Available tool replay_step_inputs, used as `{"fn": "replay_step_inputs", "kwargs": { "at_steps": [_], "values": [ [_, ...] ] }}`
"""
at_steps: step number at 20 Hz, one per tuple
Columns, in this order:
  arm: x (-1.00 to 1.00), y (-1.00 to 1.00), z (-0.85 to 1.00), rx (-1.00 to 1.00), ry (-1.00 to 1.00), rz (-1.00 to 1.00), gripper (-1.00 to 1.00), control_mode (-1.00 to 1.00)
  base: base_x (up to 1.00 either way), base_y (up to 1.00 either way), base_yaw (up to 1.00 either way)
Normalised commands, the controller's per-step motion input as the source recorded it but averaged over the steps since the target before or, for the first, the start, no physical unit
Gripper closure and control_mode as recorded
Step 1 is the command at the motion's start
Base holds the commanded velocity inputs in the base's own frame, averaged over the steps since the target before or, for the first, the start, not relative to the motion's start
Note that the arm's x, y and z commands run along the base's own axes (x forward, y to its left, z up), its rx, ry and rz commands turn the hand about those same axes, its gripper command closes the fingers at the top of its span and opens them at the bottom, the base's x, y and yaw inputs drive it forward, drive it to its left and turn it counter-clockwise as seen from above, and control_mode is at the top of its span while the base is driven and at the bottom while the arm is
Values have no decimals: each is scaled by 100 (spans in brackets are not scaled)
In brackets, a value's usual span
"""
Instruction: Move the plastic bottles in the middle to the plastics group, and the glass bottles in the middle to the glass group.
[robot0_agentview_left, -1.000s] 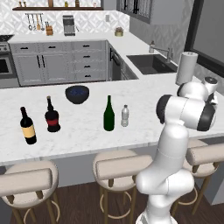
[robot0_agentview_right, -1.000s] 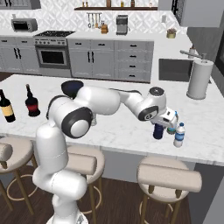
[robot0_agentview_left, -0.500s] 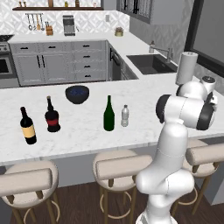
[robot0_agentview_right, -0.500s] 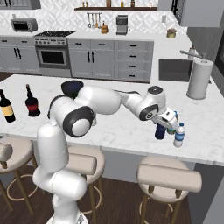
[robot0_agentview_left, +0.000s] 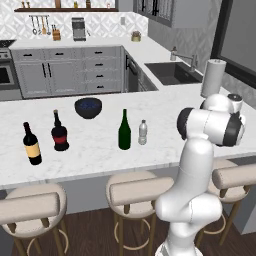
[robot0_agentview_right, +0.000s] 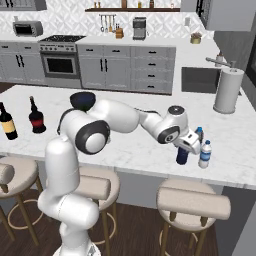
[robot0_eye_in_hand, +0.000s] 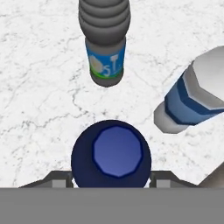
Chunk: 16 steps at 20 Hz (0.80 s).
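Right now the gripper (robot0_agentview_right: 186, 148) sits at the right end of the island counter (robot0_agentview_right: 125, 150), its two fingers closed narrowly around the dark blue bottle (robot0_agentview_right: 182, 155), one on each side of the body as the hand view shows, where the dark blue bottle (robot0_eye_in_hand: 111, 154) is seen cap-on from above. That bottle stands upright, long axis vertical, directly under the hand and apparently on the marble. Just beside it to the right is the clear blue-banded bottle (robot0_agentview_right: 204, 154), and just behind it a darker blue-capped bottle (robot0_agentview_right: 199, 134), so it already stands inside the plastics group. Releasing looks like all that remains here. Well to the left wait the green glass bottle (robot0_agentview_left: 124, 131) and the small clear bottle (robot0_agentview_left: 143, 132).
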Motion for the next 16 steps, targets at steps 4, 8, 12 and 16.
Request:
{"fn": "replay_step_inputs", "kwargs": {
  "at_steps": [4, 8, 12, 16],
  "values": [
    [0, 0, -6, 0, 0, -2, 100, -100, 0, 0, 0],
    [21, -4, 7, 0, 0, -6, 100, -100, 0, 0, 0],
    [39, -6, 0, 0, 0, -8, 100, -100, 0, 0, 0],
    [22, -5, 0, 0, 0, -7, 100, -100, 0, 0, 0]
  ]
}}
